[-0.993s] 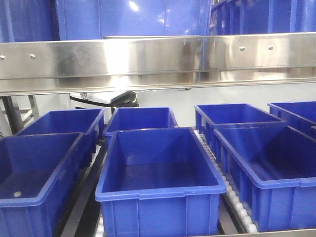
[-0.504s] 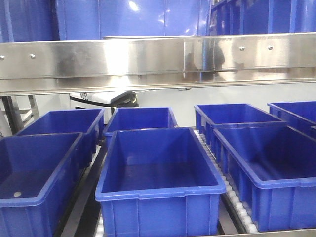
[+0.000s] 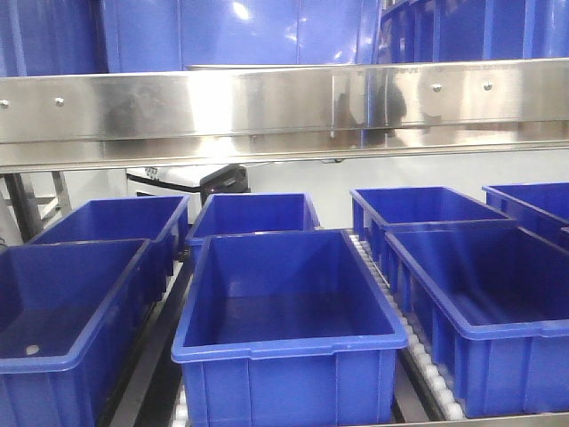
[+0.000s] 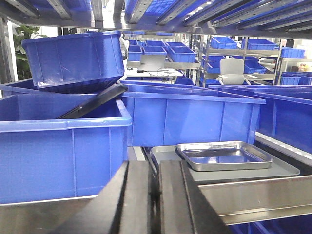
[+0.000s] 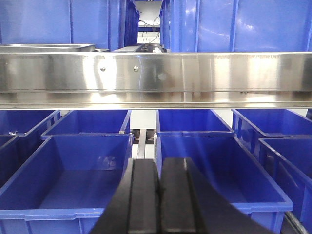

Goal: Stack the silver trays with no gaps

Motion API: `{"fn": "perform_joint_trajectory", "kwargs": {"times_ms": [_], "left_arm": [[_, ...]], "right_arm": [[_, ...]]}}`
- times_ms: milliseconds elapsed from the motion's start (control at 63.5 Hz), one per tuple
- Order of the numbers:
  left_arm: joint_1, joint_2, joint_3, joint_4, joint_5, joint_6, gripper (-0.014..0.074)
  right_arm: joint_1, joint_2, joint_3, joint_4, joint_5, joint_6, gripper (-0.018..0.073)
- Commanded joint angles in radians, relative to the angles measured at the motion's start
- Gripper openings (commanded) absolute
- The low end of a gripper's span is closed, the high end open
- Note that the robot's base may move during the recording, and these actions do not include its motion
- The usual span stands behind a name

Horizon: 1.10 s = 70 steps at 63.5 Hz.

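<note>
Presently, the left pincer (image 4: 157, 204) is seen at six o'clock in the left wrist view, its jaws drawn nearly together with only a thin slit between them and nothing held. Just beyond it, at about four o'clock, a steel shelf edge (image 4: 253, 197) is presented. On the shelf behind that edge, a small silver tray (image 4: 224, 155) is seated inside a larger flat tray (image 4: 285, 170); whether it sits flush cannot be told. A blue bin (image 4: 58, 146) stands at nine o'clock, near the pincer.

In the right wrist view, the right pincer (image 5: 159, 200) is likewise narrowed to a slit and empty, below a steel rail (image 5: 156, 78). Empty blue bins (image 5: 68, 180) lie beyond it at ten and two o'clock.

For the step in hand, the left pincer should probably be opened before the small silver tray is approached. The rim should be taken squarely, so that the tray is kept level. It should then be lowered evenly, so that no corner rides up and no gap is left.
</note>
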Motion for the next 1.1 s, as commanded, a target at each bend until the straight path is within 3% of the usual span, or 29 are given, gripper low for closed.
{"fn": "perform_joint_trajectory", "kwargs": {"times_ms": [0,1087], "left_arm": [[0.002,-0.003,-0.001,0.000,-0.015,-0.008,-0.0003],[0.002,-0.003,-0.001,0.000,-0.015,-0.008,-0.0003]], "right_arm": [[0.011,-0.008,0.000,-0.013,-0.037,-0.013,-0.0069],[0.016,-0.008,0.000,0.028,-0.038,-0.005,-0.0069]]}}
